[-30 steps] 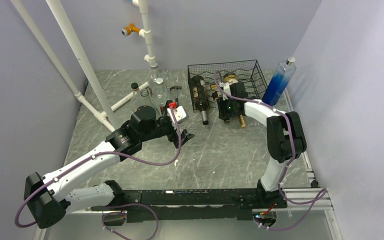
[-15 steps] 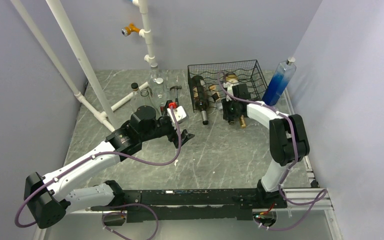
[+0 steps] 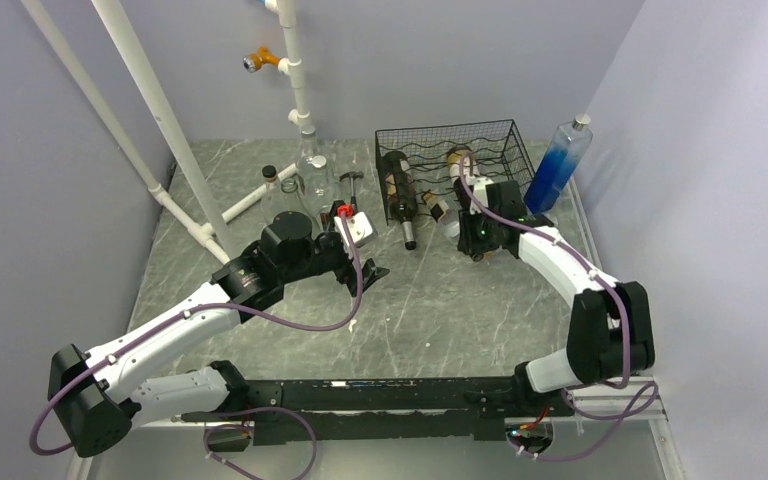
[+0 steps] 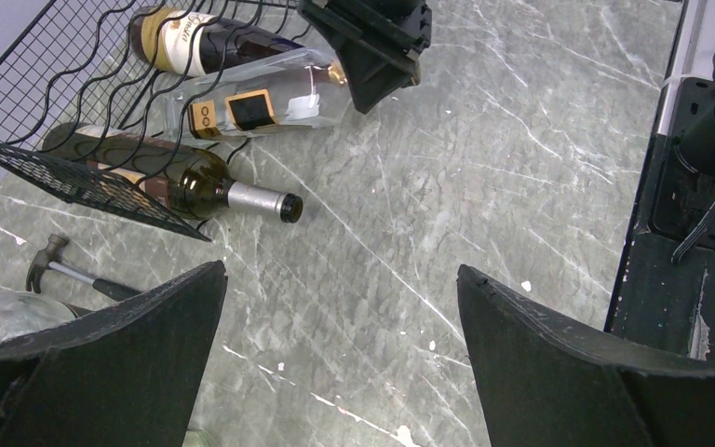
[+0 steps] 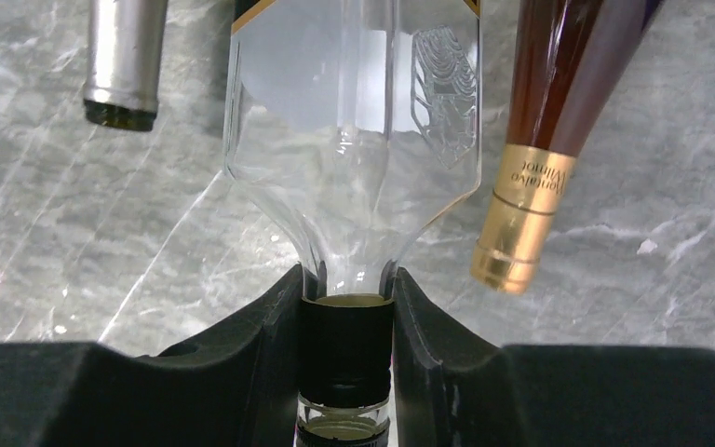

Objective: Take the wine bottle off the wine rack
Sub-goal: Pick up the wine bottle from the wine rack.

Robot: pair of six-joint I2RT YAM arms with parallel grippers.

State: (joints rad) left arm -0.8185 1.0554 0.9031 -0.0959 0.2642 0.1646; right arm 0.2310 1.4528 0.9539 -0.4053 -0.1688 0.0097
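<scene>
The black wire wine rack (image 3: 480,140) stands at the back right of the table, also seen in the left wrist view (image 4: 47,168). A clear wine bottle (image 5: 354,112) with a black-and-gold label (image 4: 251,104) lies on its side, its base end among the rack's front wires. My right gripper (image 5: 346,307) is shut on the black-capped neck, one finger (image 5: 261,345) on each side. From above, the right gripper (image 3: 463,222) sits just in front of the rack. My left gripper (image 3: 365,270) hangs open over bare table, with nothing between its fingers (image 4: 140,335).
A green bottle (image 3: 398,195) with a silver cap pokes out of the rack's left side. A dark gold-capped bottle (image 5: 540,140) lies right of the clear one. A tall blue-liquid bottle (image 3: 558,165) stands beside the rack. Hammer (image 3: 350,180), glass jars (image 3: 295,190), white pipes (image 3: 175,150) stand left.
The right jaws have closed on the clear bottle's neck. The right arm has swung right and nearer, drawing the bottle partly out of the rack. The left arm has not moved.
</scene>
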